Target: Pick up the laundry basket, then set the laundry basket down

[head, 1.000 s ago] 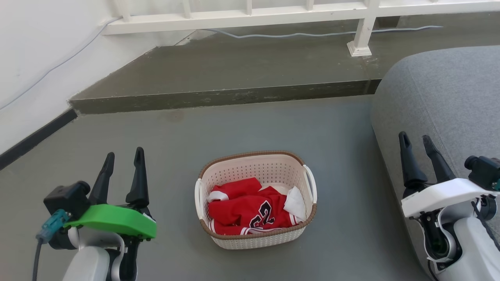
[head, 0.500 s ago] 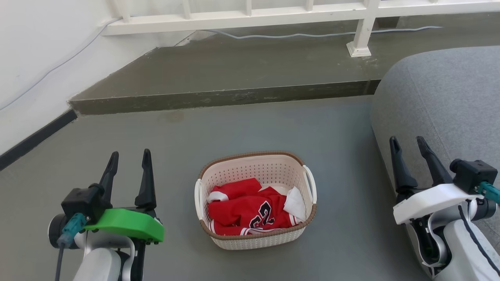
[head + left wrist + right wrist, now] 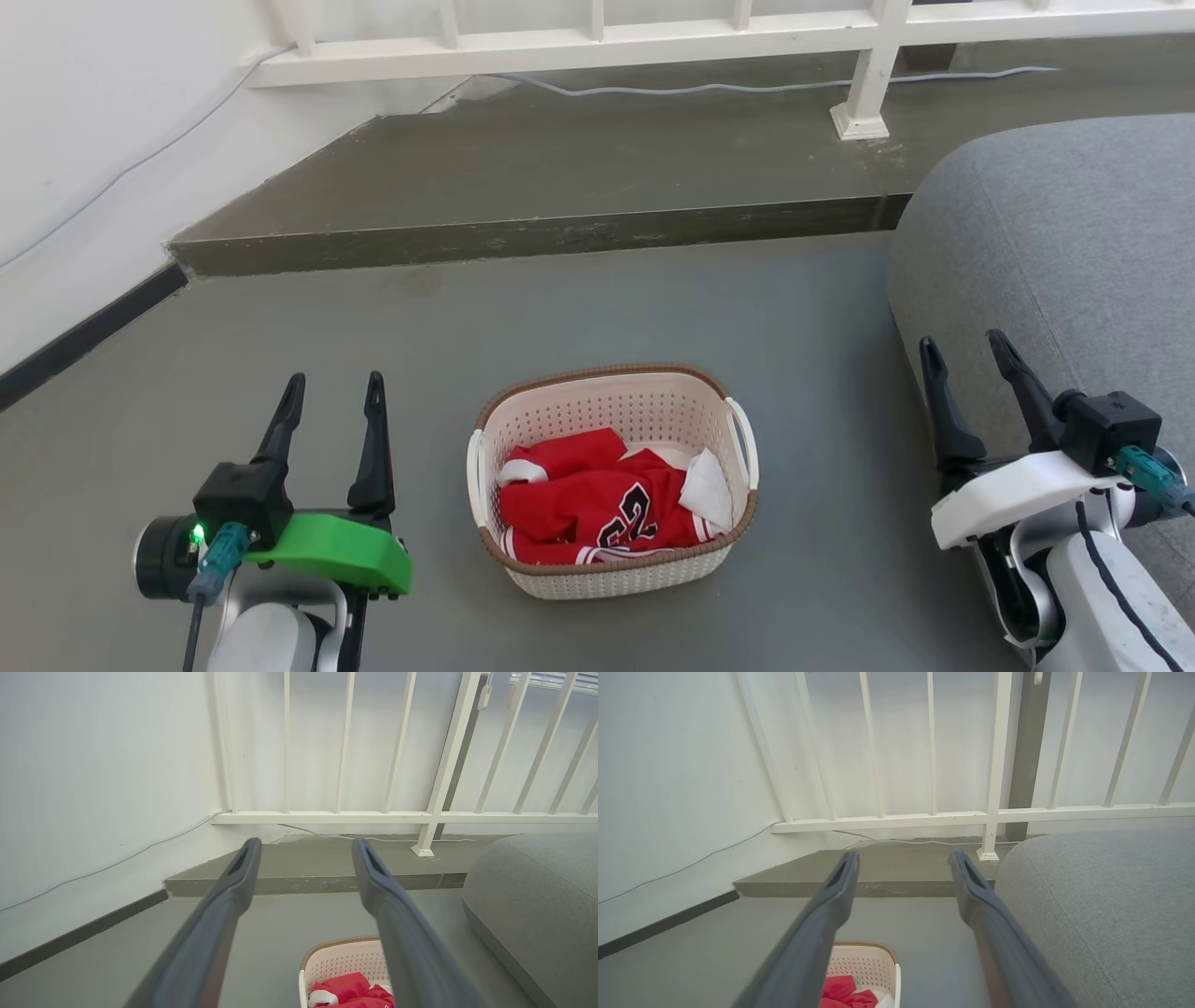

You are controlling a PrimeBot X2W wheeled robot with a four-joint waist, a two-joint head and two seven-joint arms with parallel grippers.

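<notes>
The laundry basket (image 3: pixel 560 425) stands on the grey floor in the middle of the head view, cream-white and perforated, with a brown rim and white loop handles on both sides. Red and white clothes lie inside it. My left gripper (image 3: pixel 334 386) is open at the lower left, a short way from the basket's left handle. Open too, my right gripper (image 3: pixel 963 343) hovers at the lower right, apart from the basket. A corner of the basket (image 3: pixel 343 959) shows low in the left wrist view between the open left gripper (image 3: pixel 303 844) and in the right wrist view (image 3: pixel 866 963) under the right gripper (image 3: pixel 903 858).
A large grey cushion (image 3: pixel 1055 233) bulges at the right, close behind my right arm. A raised concrete step (image 3: pixel 560 177) runs across the back, with a white railing (image 3: pixel 597 42) and a cable above it. A white wall (image 3: pixel 84 140) closes the left side.
Both arms have drawn inward toward the basket: the left gripper shifted right and lower in view, the right gripper shifted left. The basket has stayed put.
</notes>
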